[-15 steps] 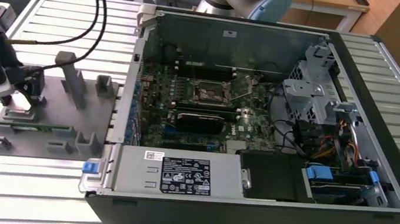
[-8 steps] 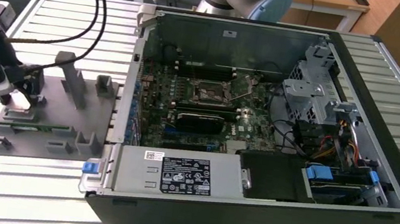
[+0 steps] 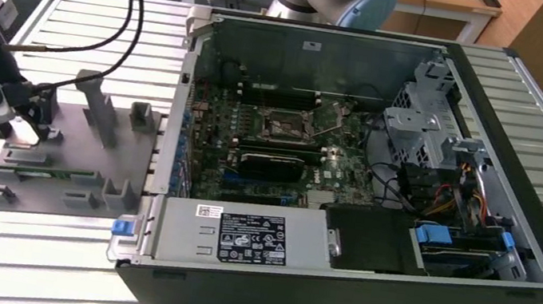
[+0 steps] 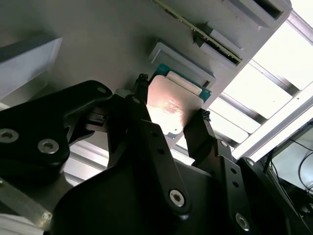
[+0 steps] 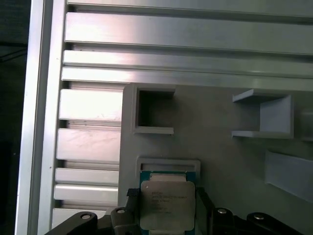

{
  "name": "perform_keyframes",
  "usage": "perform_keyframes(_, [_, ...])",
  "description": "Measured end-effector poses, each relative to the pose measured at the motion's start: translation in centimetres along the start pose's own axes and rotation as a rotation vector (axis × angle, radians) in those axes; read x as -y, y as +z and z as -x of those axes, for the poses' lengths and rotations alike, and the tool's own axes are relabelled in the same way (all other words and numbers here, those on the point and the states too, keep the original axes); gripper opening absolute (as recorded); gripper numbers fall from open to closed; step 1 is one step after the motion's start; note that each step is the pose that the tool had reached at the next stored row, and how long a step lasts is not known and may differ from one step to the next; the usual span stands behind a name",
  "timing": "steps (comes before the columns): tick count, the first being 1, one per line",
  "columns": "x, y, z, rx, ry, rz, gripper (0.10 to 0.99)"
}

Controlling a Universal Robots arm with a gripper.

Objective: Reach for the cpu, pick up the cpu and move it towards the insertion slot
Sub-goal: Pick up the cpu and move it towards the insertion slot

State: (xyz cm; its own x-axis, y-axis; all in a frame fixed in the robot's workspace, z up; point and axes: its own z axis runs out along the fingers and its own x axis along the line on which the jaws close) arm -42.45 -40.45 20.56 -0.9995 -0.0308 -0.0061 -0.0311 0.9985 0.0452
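The cpu (image 4: 168, 110), a small square chip with a shiny metal top, sits between my gripper's (image 4: 172, 98) two black fingers, which press on its opposite edges. In the first wrist view the cpu (image 5: 167, 203) lies just in front of a shallow framed recess (image 5: 168, 165) of the grey tray (image 5: 220, 161), with my gripper (image 5: 166, 196) shut on it. In the exterior view my gripper (image 3: 25, 133) is low over the grey tray (image 3: 78, 151) at the exterior view's left. The insertion slot (image 3: 283, 126) is on the motherboard inside the open computer case, far to the exterior view's right of the gripper.
Grey posts and blocks (image 3: 104, 107) stand on the tray next to the gripper. The open computer case (image 3: 356, 165) has a raised side wall (image 3: 185, 99) between the tray and the motherboard. Black cables (image 3: 126, 9) hang from the arm. The bench is ribbed aluminium (image 3: 42, 247).
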Motion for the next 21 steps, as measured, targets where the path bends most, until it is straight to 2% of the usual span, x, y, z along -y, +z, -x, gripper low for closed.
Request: perform_keyframes(21, [-0.1, -2.32, 0.01, -0.0001, 0.0, 0.0, 0.541])
